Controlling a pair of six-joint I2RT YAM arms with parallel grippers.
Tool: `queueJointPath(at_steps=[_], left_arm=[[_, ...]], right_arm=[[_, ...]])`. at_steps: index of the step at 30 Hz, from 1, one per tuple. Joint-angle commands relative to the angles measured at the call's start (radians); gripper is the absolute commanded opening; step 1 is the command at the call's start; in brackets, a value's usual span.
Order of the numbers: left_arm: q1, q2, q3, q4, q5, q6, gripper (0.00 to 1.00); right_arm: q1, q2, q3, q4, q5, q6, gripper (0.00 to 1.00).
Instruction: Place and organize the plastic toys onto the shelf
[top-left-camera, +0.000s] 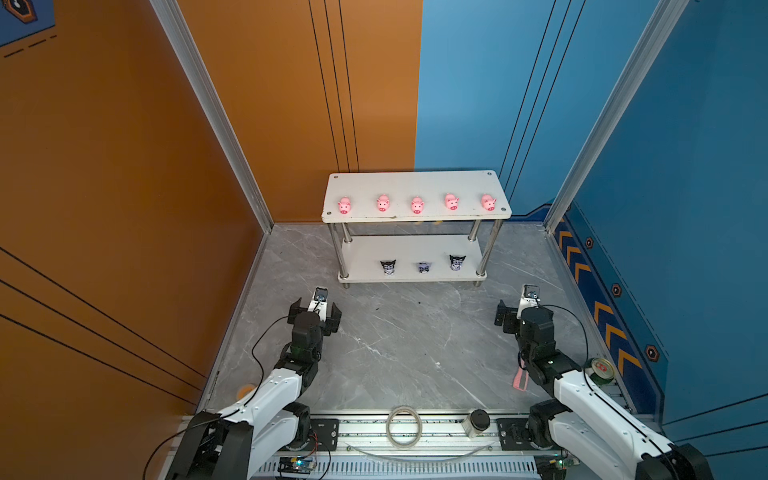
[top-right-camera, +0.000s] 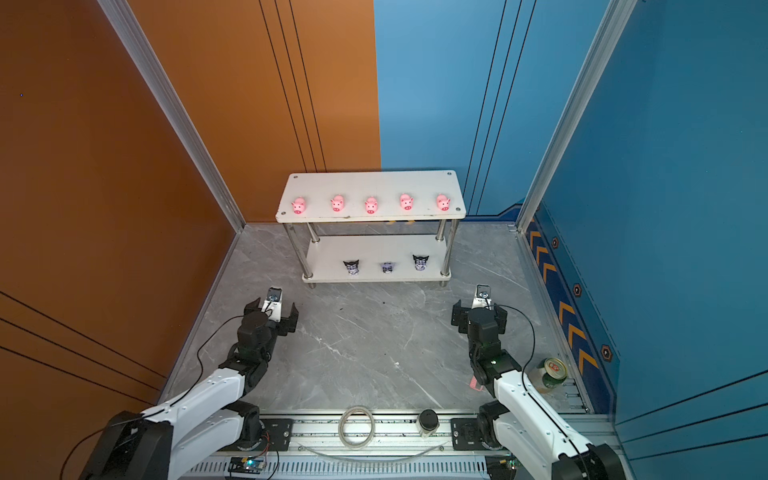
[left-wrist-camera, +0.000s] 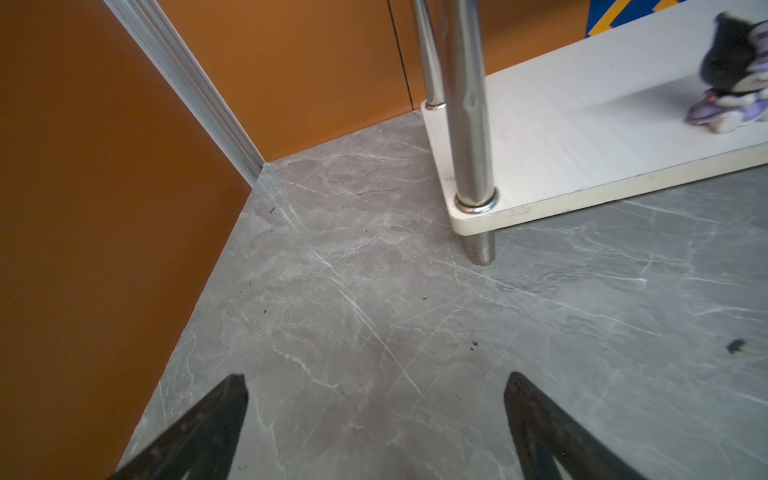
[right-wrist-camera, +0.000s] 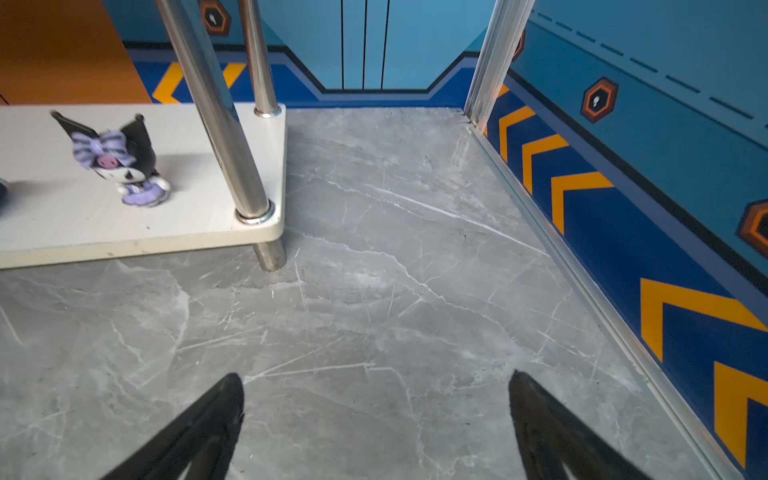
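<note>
- Grey marbled tabletop (top-left-camera: 395, 357) inside a booth, with an orange wall (top-left-camera: 104, 187) on the left and a blue wall (top-left-camera: 685, 187) on the right. The two colours meet behind the shelf.
- Shelf (top-left-camera: 415, 183) stands upright at the back middle of the tabletop on four chrome legs (top-left-camera: 337, 249).
- Top board (top-left-camera: 457, 185): five pigs (top-left-camera: 417, 205) sit in one row along its front half, spaced apart with none touching, snouts toward the arms. Both top views show the same row.
- Lower board (top-left-camera: 365, 253): three figures (top-left-camera: 388, 267) sit in a row near the front edge, apart from one another. The outer two are upright with black ears up. The middle one reads mostly purple from above; pose unclear.
- Left arm (top-left-camera: 278, 386): the left jaws are wide apart, with bare tabletop showing between them, low and just in front of the shelf's left front leg but not touching it.
- Left wrist view: that leg (left-wrist-camera: 471, 124) and the lower-board corner lie ahead, with one figure (left-wrist-camera: 735, 79) blurred at the frame edge.
- Right arm (top-left-camera: 582, 395): the right jaws are wide apart over bare tabletop, in front of the right front leg and clear of it.
- Right wrist view: a figure (right-wrist-camera: 120, 162) with a purple bow stands upright on the lower board, near the leg.
- Can (top-left-camera: 600, 368) stands upright at the right edge, beside the right arm.
- Pink strip (top-left-camera: 519, 380) lies flat on the tabletop on that arm's other side, partly hidden by it.
- Rail (top-left-camera: 449, 434) along the front edge carries a tape ring (top-left-camera: 404, 426) and a small black-lidded jar (top-left-camera: 476, 423).
</note>
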Motion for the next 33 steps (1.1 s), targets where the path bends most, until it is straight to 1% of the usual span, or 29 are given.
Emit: queueJointPath(at_steps=[1,2,3,5,7,8,9,10,11,13,15,17,18,19,20,21,22,24,25,27,29,31,33], left_arm=[[0.038,0.072,0.001,0.111,0.102,-0.037,0.98],[0.040,0.095,0.017,0.109,0.100,-0.034,0.98],[0.044,0.118,0.029,0.117,0.105,-0.031,0.98],[0.068,0.193,0.060,0.165,0.112,-0.034,0.98],[0.085,0.270,0.113,0.169,0.122,-0.043,0.98],[0.096,0.308,0.157,0.143,0.117,-0.051,0.98],[0.101,0.331,0.211,0.052,0.117,-0.064,0.98],[0.112,0.359,0.265,-0.031,0.140,-0.071,0.98],[0.123,0.388,0.298,-0.054,0.184,-0.070,0.98],[0.131,0.410,0.334,-0.101,0.221,-0.083,0.98],[0.157,0.406,0.319,-0.057,0.289,-0.122,0.98],[0.179,0.414,0.271,0.063,0.333,-0.160,0.98],[0.185,0.467,0.202,0.229,0.322,-0.169,0.98],[0.189,0.546,0.140,0.461,0.296,-0.189,0.98],[0.196,0.539,0.103,0.519,0.303,-0.193,0.98],[0.199,0.487,0.088,0.454,0.289,-0.204,0.98],[0.201,0.475,0.091,0.428,0.284,-0.206,0.98],[0.203,0.530,0.110,0.488,0.334,-0.193,0.98],[0.203,0.526,0.129,0.442,0.369,-0.182,0.98],[0.200,0.500,0.166,0.328,0.388,-0.166,0.98],[0.201,0.517,0.170,0.352,0.388,-0.168,0.98],[0.202,0.519,0.176,0.339,0.377,-0.174,0.98],[0.202,0.518,0.177,0.337,0.377,-0.174,0.98]], right_arm=[[-0.014,0.065,-0.028,0.103,0.032,-0.001,1.00],[-0.022,0.090,-0.024,0.107,0.053,0.006,1.00],[-0.028,0.101,0.001,0.070,0.061,0.024,1.00],[-0.045,0.140,0.015,0.086,0.048,0.021,1.00],[-0.058,0.178,0.029,0.102,0.037,0.015,1.00],[-0.068,0.197,0.039,0.109,0.035,0.012,1.00],[-0.079,0.217,0.048,0.115,0.028,0.011,1.00],[-0.093,0.239,0.059,0.120,0.012,0.006,1.00],[-0.109,0.261,0.072,0.124,-0.008,0.004,1.00],[-0.138,0.303,0.098,0.124,-0.058,-0.002,1.00],[-0.148,0.341,0.123,0.126,-0.082,-0.011,1.00],[-0.150,0.365,0.131,0.148,-0.091,-0.018,1.00],[-0.154,0.378,0.138,0.155,-0.095,-0.019,1.00],[-0.156,0.389,0.146,0.158,-0.098,-0.019,1.00],[-0.159,0.401,0.152,0.160,-0.102,-0.020,1.00],[-0.160,0.410,0.158,0.167,-0.109,-0.023,1.00],[-0.163,0.418,0.161,0.173,-0.116,-0.026,1.00],[-0.166,0.437,0.171,0.183,-0.120,-0.028,1.00],[-0.166,0.449,0.177,0.196,-0.122,-0.031,1.00],[-0.168,0.473,0.185,0.227,-0.124,-0.038,1.00],[-0.168,0.505,0.198,0.263,-0.128,-0.041,1.00],[-0.168,0.542,0.217,0.294,-0.144,-0.051,1.00],[-0.165,0.572,0.248,0.278,-0.155,-0.078,1.00]])
